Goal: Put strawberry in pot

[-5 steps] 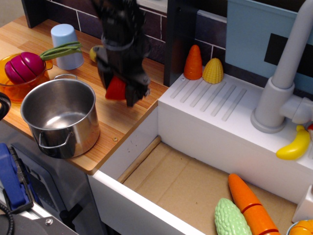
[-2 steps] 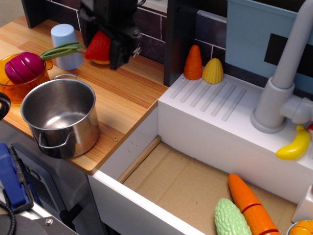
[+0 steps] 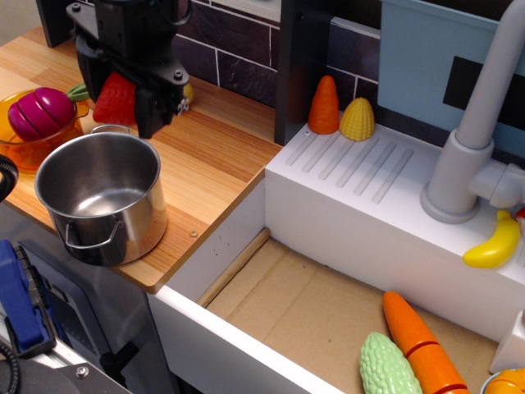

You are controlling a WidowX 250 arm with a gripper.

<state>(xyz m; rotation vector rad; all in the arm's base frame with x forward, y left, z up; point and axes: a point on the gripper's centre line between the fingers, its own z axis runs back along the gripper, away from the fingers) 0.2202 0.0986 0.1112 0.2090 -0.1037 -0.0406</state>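
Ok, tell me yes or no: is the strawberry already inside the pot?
No: the strawberry is held in the pincer above the counter behind the pot, whose inside shows only bare steel.

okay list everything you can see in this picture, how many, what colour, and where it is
strawberry: one, red, held in the claw above the pot's far rim
pot: one, steel, counter front left
radish: one, magenta, in the orange bowl at far left
cone carrot: one, orange, drainboard back
corn: one, yellow, beside it
banana: one, yellow, right of the grey faucet
carrot: one, orange, sink floor
green vegetable: one, beside it
claw: one, black, shut on the strawberry
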